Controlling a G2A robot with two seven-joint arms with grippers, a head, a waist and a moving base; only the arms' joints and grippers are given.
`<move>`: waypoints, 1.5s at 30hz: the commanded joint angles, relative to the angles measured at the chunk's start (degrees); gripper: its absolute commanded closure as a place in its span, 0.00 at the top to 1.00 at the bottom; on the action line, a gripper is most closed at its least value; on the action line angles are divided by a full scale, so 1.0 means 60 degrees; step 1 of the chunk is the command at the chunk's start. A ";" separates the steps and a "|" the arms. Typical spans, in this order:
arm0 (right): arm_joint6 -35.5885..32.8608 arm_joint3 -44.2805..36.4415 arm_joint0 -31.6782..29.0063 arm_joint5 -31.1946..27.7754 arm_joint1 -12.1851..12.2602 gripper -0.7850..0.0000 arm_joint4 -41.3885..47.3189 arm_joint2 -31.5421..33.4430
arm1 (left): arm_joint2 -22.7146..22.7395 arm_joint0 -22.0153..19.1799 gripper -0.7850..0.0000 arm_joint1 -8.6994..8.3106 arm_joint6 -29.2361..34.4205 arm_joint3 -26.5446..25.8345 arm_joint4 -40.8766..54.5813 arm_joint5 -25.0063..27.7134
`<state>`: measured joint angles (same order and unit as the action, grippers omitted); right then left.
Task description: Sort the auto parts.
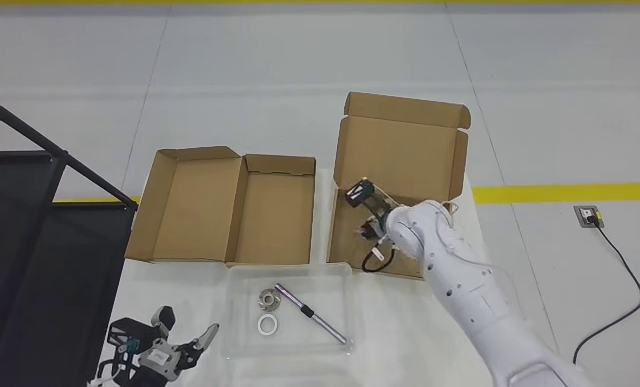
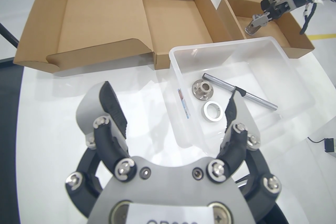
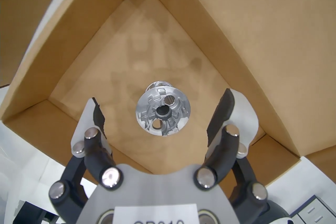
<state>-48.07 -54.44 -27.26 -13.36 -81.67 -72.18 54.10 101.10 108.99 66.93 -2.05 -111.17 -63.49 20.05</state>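
Note:
A clear plastic bin (image 1: 240,287) holds a flanged metal hub (image 1: 265,299), a metal ring (image 1: 268,325) and a long steel rod (image 1: 310,314). My left gripper (image 2: 170,88) hovers open over the table beside the bin (image 2: 262,41), close to the hub (image 2: 202,89), ring (image 2: 212,110) and rod (image 2: 252,97). My right gripper (image 3: 162,100) is down inside the right cardboard box (image 3: 236,25). It is open, with a round flanged metal part (image 3: 162,114) standing between its fingers, clear of both pads. From the left wrist view, that right gripper (image 2: 256,22) sits just above the part (image 2: 250,29).
An open cardboard box (image 1: 220,202) with its lid folded out lies at the left, with nothing in it. The right box (image 1: 400,137) has its lid standing up at the back. A black frame (image 1: 40,157) borders the table's left side.

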 commanded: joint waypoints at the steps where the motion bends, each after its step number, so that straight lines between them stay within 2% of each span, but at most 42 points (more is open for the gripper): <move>1: 0.0015 -0.1318 -0.0632 -0.0177 0.0189 1.00 -0.0176 0.0340 | -0.0007 0.0004 1.00 0.0003 -0.0020 0.0001 -0.0014 -0.0007; 5: -0.0395 -0.4530 -0.2461 -0.0544 0.0611 1.00 -0.0694 0.1154 | -0.0025 0.0017 1.00 0.0009 -0.0034 -0.0003 -0.0054 -0.0006; 10: -0.0508 -0.8141 -0.4877 -0.1622 0.1004 1.00 -0.0973 0.1925 | -0.0104 0.0006 1.00 0.0019 -0.0040 0.0013 -0.0098 -0.0024; 13: -0.0727 -0.9479 -0.5860 -0.2254 0.1118 1.00 -0.1252 0.1747 | -0.0145 0.0012 1.00 0.0026 -0.0084 0.0033 -0.0134 -0.0030; 16: -0.1107 -1.0002 -0.6243 -0.2664 0.1142 1.00 -0.1580 0.1170 | -0.0172 0.0021 1.00 0.0029 -0.0113 0.0045 -0.0172 -0.0015; 19: -0.1599 -0.9785 -0.6059 -0.2793 0.1058 1.00 -0.1826 0.0278 | -0.0184 0.0061 1.00 0.0035 -0.0192 0.0024 -0.0197 0.0000; 23: -0.1978 -0.8895 -0.5194 -0.2449 0.0777 1.00 -0.1845 -0.0951 | -0.0120 0.0148 1.00 0.0037 -0.0307 -0.0004 -0.0185 0.0047; 30: -0.2752 -0.6494 -0.3031 -0.1373 0.0037 1.00 -0.1024 -0.2331 | -0.0007 0.0263 1.00 0.0038 -0.0447 -0.0056 -0.0098 0.0219; 34: -0.2811 -0.4919 -0.2074 -0.1169 -0.0396 1.00 -0.0207 -0.2878 | 0.0089 0.0324 1.00 0.0037 -0.0524 -0.0041 -0.0014 0.0312; 40: -0.2511 -0.3293 -0.1406 -0.0858 -0.0935 1.00 0.0329 -0.3610 | 0.0144 0.0282 1.00 0.0034 -0.0484 0.0023 0.0053 0.0420; 45: -0.2234 -0.2914 -0.1291 -0.0571 -0.1213 1.00 0.0190 -0.4008 | 0.0167 0.0270 1.00 0.0039 -0.0501 0.0032 0.0089 0.0423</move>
<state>-61.63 -71.90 -34.89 -17.28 -88.72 -70.65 30.42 102.04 110.61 67.15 -5.02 -111.01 -63.08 22.60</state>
